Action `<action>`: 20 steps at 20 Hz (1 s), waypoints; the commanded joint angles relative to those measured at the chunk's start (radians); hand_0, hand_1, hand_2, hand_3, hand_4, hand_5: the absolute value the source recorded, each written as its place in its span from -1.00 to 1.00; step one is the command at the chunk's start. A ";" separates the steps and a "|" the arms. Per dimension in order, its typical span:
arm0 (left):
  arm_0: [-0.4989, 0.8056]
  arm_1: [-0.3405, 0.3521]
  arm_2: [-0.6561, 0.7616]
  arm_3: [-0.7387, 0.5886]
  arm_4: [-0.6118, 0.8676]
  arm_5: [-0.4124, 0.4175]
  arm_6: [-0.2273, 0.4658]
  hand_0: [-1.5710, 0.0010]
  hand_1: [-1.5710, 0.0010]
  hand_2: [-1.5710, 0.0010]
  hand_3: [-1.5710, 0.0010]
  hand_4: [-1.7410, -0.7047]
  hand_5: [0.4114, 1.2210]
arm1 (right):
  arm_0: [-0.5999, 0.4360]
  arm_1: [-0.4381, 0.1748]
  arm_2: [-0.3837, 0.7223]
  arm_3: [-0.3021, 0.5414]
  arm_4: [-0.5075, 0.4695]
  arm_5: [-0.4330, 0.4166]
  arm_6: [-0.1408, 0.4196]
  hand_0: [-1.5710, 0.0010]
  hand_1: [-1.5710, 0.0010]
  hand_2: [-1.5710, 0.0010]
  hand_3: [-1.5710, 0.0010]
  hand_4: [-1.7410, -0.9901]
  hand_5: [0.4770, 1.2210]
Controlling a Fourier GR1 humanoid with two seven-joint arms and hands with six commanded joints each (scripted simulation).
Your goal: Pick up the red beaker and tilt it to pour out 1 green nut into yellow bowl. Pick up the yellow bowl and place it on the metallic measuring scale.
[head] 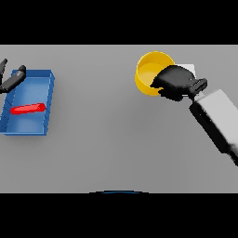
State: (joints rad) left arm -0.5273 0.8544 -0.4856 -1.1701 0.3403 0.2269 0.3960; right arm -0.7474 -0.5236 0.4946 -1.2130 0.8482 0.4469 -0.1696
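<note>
On the grey worktop (116,139) the right hand (174,82) covers the yellow bowl's (148,69) right rim, fingers curled round it (bowl contents hidden). The blue tray (46,81) holds a red object (28,109), shape unclear; the left hand (11,80), fingers bent, is cut off at the far-left edge

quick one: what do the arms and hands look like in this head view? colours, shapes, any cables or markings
Right hand: black, glossy, rounded and bulky, joined by a short dark wrist piece to a boxy white and grey forearm. Left hand: only slim black fingers show at the view's left edge. No cables or markings visible on either.
</note>
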 commanded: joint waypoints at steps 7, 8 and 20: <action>0.003 0.006 0.006 -0.001 0.008 0.001 0.021 1.00 1.00 1.00 1.00 0.94 -0.19 | -0.039 -0.005 -0.045 0.211 0.016 -0.109 -0.032 -1.00 -1.00 -0.97 -0.46 -1.00 1.00; 0.002 0.010 0.004 0.002 0.004 -0.001 0.029 1.00 1.00 1.00 1.00 0.95 -0.20 | -0.046 -0.011 -0.054 0.245 0.018 -0.124 -0.044 -1.00 -1.00 -0.96 -0.46 -1.00 1.00; 0.005 0.007 0.000 -0.010 0.004 0.004 0.035 1.00 1.00 1.00 1.00 0.95 -0.25 | -0.117 0.049 -0.110 0.575 0.017 -0.209 -0.079 -0.97 -1.00 -0.77 -0.79 -1.00 1.00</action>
State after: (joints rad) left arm -0.5217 0.8618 -0.4852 -1.1805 0.3442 0.2311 0.4303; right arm -0.8644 -0.4743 0.3843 -0.6377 0.8651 0.2382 -0.2488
